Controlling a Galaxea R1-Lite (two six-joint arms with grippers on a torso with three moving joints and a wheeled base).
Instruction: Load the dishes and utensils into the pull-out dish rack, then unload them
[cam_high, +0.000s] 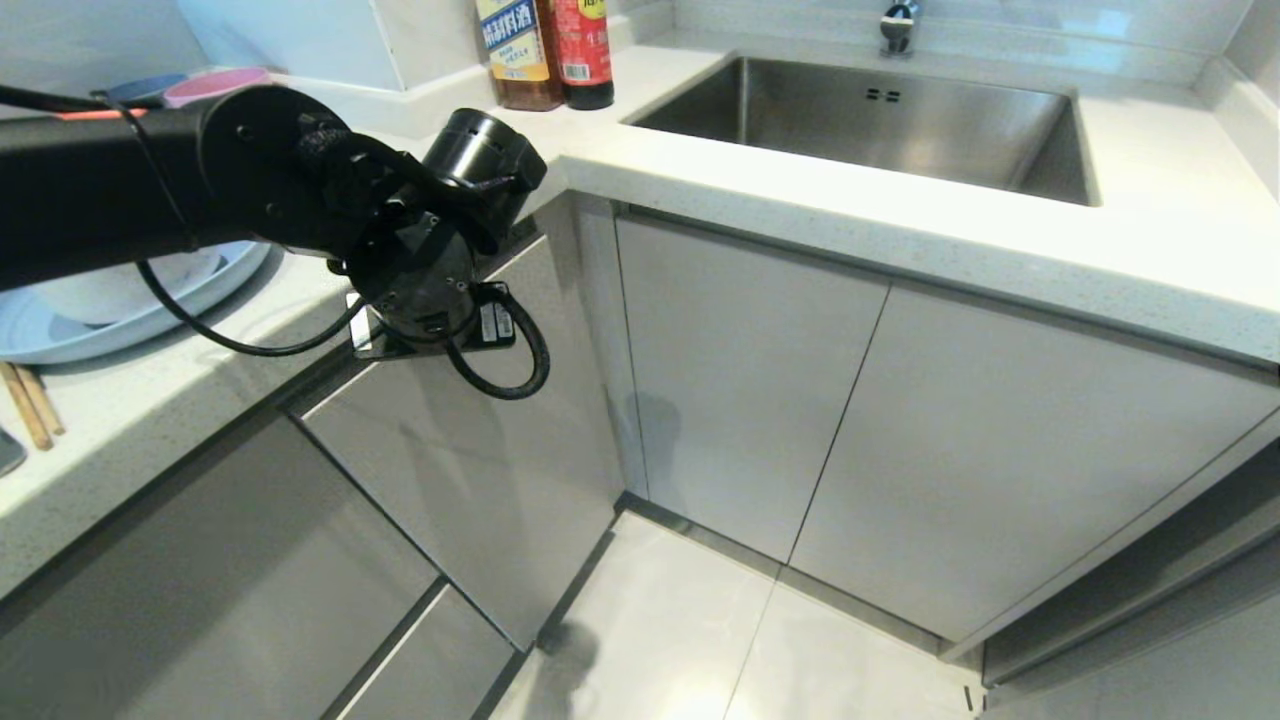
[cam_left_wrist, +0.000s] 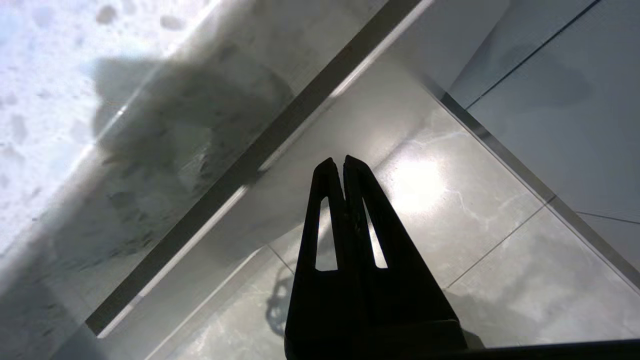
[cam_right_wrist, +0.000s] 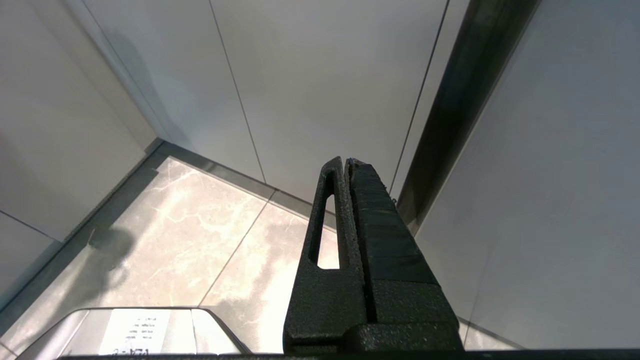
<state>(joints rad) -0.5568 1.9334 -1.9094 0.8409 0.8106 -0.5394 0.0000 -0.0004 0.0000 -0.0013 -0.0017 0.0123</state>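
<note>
The pale blue plate (cam_high: 70, 335) lies on the counter at the far left, with the cream bowl (cam_high: 110, 290) standing on it. Light-wood chopsticks (cam_high: 30, 402) lie near the counter's front edge, and the grey tip of the fork (cam_high: 8, 450) shows at the picture's edge. My left arm's wrist (cam_high: 425, 265) hangs in front of the counter edge, over the shut cabinet fronts. The left gripper (cam_left_wrist: 344, 160) is shut and empty, pointing down beside a cabinet front. The right gripper (cam_right_wrist: 345, 161) is shut, empty and parked low above the floor. The pull-out dish rack's basket is hidden; a narrow pale front (cam_high: 600, 330) in the corner is shut.
A steel sink (cam_high: 870, 120) is set in the white counter (cam_high: 1150, 230) at the right. Two bottles (cam_high: 545, 50) stand in the corner. A pink bowl (cam_high: 215, 85) and a blue bowl (cam_high: 145, 88) sit behind my arm. Pale floor tiles (cam_high: 700, 620) lie below.
</note>
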